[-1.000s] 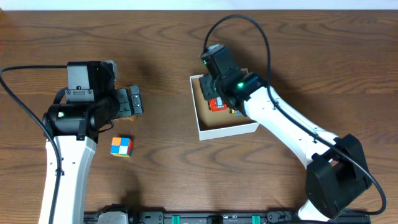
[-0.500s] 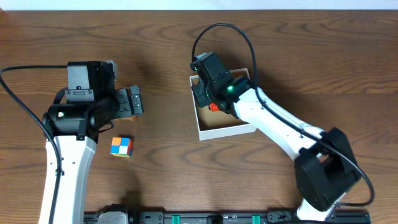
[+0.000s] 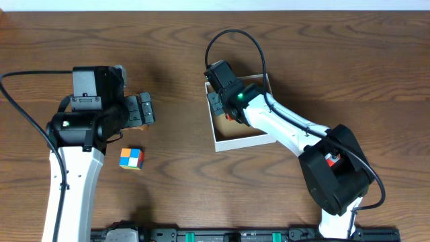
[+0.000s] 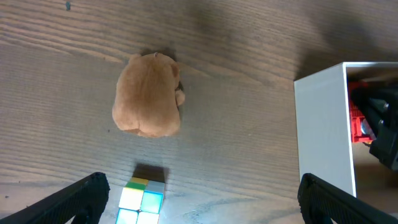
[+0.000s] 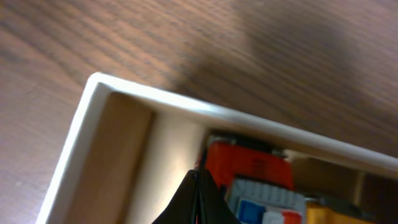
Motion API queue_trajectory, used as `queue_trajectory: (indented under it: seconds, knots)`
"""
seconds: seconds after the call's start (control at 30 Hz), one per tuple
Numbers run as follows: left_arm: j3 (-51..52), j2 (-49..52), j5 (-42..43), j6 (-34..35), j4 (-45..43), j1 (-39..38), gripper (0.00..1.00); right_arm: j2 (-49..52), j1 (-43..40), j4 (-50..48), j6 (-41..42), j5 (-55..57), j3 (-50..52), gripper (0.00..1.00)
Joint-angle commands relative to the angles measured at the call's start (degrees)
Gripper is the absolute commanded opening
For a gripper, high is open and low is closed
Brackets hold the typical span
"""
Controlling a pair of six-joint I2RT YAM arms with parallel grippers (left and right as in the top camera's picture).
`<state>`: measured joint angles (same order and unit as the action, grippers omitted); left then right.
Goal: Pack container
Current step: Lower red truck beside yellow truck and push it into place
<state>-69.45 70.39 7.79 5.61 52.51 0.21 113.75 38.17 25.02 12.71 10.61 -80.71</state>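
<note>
Right gripper [image 5: 198, 185] is pinched shut, seemingly empty, inside the container [image 3: 242, 142] at the tabletop's middle; plush [image 4: 148, 95] and cube [image 3: 132, 158] lie well left of it, by the wide-open left gripper [image 3: 144, 109], the nearer arm

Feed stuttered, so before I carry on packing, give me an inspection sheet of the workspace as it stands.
Surface: brown wooden table, no spills seen.
Job's things: white-walled container holds a red toy; tan plush toy and multicolour cube lie on the table outside it.
Clutter: nothing seen.
Grippers: left gripper open near the plush toy; right gripper shut, tips inside the container beside the red toy, nothing seen in it.
Cables: black cable arches over the right arm.
Surroundings: pale strip past the far edge.
</note>
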Motion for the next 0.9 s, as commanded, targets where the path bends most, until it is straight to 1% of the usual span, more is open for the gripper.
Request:
queue_trajectory:
  seconds: [0.0, 0.23, 0.5, 0.57, 0.6, 0.63, 0.77, 0.87]
  knots:
    - [-1.03, -0.02, 0.59, 0.09, 0.2, 0.0, 0.98, 0.28, 0.15, 0.11, 2.47, 6.29, -0.22, 0.02]
    - [-1.03, -0.02, 0.59, 0.09, 0.2, 0.0, 0.98, 0.28, 0.11, 1.84, 5.38, 7.87, -0.22, 0.02]
    - [-1.03, -0.02, 0.59, 0.07, 0.2, 0.0, 0.98, 0.28, 0.15, 2.23, 5.73, 7.82, -0.22, 0.04]
    - [-1.03, -0.02, 0.59, 0.09, 0.2, 0.0, 0.98, 0.28, 0.15, 2.16, 5.68, 6.93, -0.22, 0.09]
    - [-1.03, -0.02, 0.59, 0.07, 0.2, 0.0, 0.98, 0.28, 0.15, 2.14, 5.49, 5.64, -0.22, 0.13]
    - [-1.03, -0.02, 0.59, 0.07, 0.17, 0.0, 0.98, 0.28, 0.15, 2.16, 4.68, 4.24, -0.22, 0.15]
    - [-1.03, -0.02, 0.59, 0.09, 0.17, 0.0, 0.98, 0.28, 0.15, 2.16, 2.99, 0.92, -0.22, 0.15]
    - [-1.03, -0.02, 0.59, 0.09, 0.17, 0.0, 0.98, 0.28, 0.15, 2.16, 2.89, 0.68, -0.22, 0.14]
